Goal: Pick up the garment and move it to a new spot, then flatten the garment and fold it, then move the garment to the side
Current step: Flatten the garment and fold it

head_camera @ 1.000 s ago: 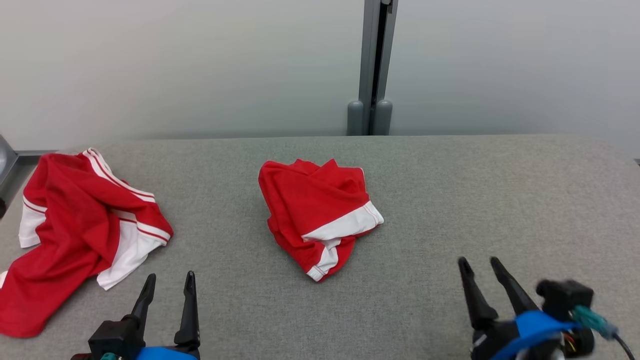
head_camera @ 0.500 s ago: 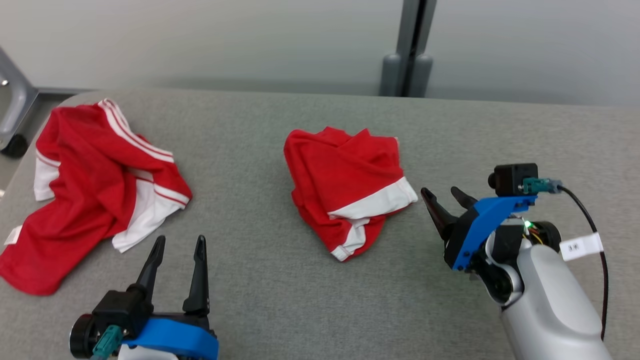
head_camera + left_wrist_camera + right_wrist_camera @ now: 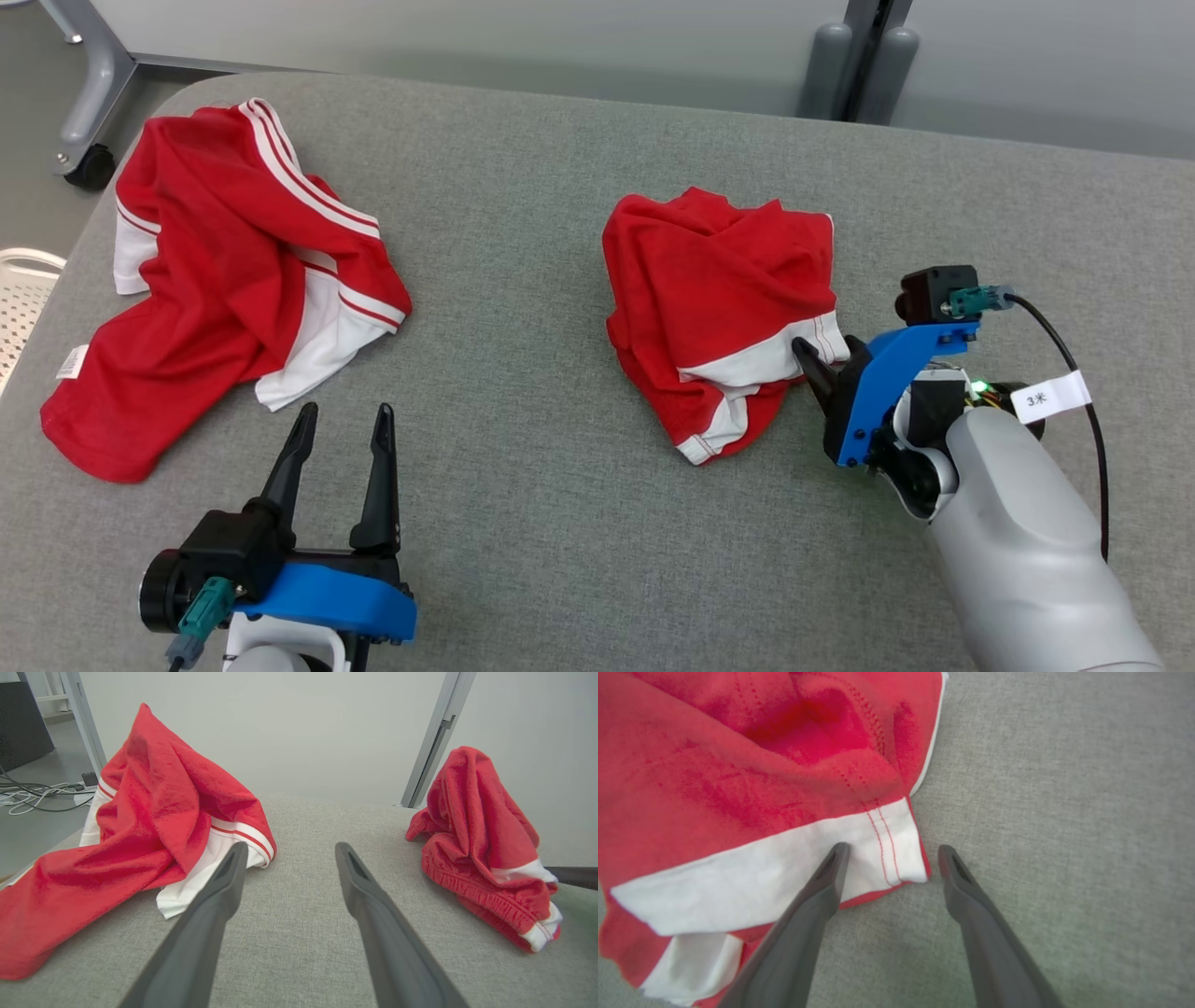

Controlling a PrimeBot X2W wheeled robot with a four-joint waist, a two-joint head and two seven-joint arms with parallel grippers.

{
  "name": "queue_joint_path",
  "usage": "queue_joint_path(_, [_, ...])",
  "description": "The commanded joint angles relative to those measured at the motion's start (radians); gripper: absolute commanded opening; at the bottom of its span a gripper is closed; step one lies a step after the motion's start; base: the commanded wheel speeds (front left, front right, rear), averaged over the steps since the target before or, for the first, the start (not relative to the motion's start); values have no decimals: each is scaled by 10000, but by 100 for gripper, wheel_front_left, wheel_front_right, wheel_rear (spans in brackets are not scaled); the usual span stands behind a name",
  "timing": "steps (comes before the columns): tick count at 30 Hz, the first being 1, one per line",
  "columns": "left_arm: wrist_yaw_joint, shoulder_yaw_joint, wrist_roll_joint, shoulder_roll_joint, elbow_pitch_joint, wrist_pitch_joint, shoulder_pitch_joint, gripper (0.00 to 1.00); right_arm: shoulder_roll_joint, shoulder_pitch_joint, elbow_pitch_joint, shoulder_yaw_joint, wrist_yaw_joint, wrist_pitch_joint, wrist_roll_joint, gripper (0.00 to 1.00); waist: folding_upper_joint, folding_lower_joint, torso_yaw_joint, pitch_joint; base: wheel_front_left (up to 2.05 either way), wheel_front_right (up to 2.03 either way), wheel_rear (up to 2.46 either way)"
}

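Grey table (image 3: 560, 523), crumpled red white-banded garment (image 3: 719, 280), perhaps shorts

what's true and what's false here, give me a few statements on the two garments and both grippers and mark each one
1. Two red and white garments, the left garment and the middle garment, lie on the grey table. True.
2. The right gripper is shut on the middle garment. False: its fingers stand apart, one on each side of the corner of the white band.
3. The left gripper is open with nothing between its fingers. True.
4. The left garment is folded flat. False: it lies crumpled and spread out.
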Motion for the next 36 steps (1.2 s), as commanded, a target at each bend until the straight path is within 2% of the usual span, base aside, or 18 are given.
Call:
queue_joint_path(1, [14, 7, 4, 3, 33, -84, -151, 100, -56, -260, 80, 128, 5, -176, 32, 0, -3, -2, -38, -15, 0, 0, 0])
queue_joint_path(7, [26, 59, -81, 44, 170, -147, -51, 100, -193, -143, 77, 227, 5, -896, 129, 0, -3, -2, -301, -290, 0, 0, 0])
queue_joint_path(13, [87, 144, -142, 149, 241, -169, 201, 100, -604, 776, -764, 19, 3, -1402, 448, 0, -3, -2, -708, -804, 0, 0, 0])
queue_joint_path(19, [150, 207, -237, 259, 195, -95, 461, 100, -920, 2491, -2218, -1119, 3, -1647, 368, 0, -3, -2, -1072, -1265, 0, 0, 0])
queue_joint_path(26, [193, 226, -319, 367, 88, -7, 647, 100, -351, 4694, -4613, -2627, 5, -1038, -82, 0, -3, -2, -1453, -1399, 0, 0, 0])
queue_joint_path(27, [203, 229, -329, 385, 76, -6, 658, 100, -262, 4887, -4907, -2737, 5, -954, -117, 98, -3, -2, -1509, -1391, 0, 0, 0])
queue_joint_path(33, [233, 177, -357, 406, 132, 25, 607, 100, -53, 5671, -6517, -2517, 5, -1577, -631, 100, -3, -2, -1785, -1383, 0, 0, 0])
queue_joint_path(36, [230, 147, -365, 373, 186, 1, 599, 100, -37, 5852, -6876, -2363, 5, -2047, -794, 100, -3, -2, -1839, -1434, 0, 0, 0])
